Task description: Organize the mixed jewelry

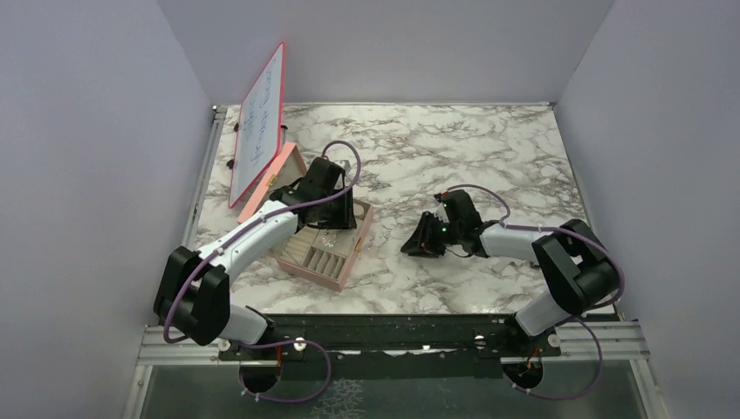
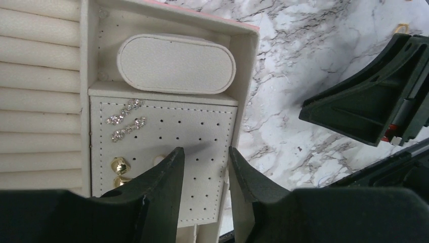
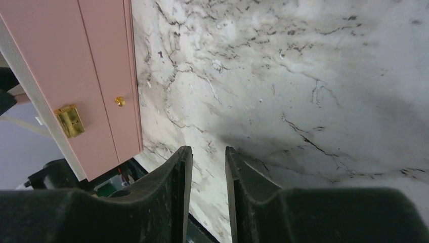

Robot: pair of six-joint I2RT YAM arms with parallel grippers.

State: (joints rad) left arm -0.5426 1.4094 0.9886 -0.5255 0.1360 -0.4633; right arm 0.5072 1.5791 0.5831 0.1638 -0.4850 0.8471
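My left gripper [image 2: 205, 152] hangs nose-down over the perforated stud panel [image 2: 202, 121], jaws slightly apart and empty. The gold stud [image 2: 120, 165] sits just left of them, lower left of frame (left arm nearer). My right gripper [image 3: 207, 151] hovers above the marble table [image 3: 303, 76], likewise parted, holding nothing.

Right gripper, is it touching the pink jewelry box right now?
Apart. The top external view shows a strip of bare marble table between the right gripper and the pink jewelry box.
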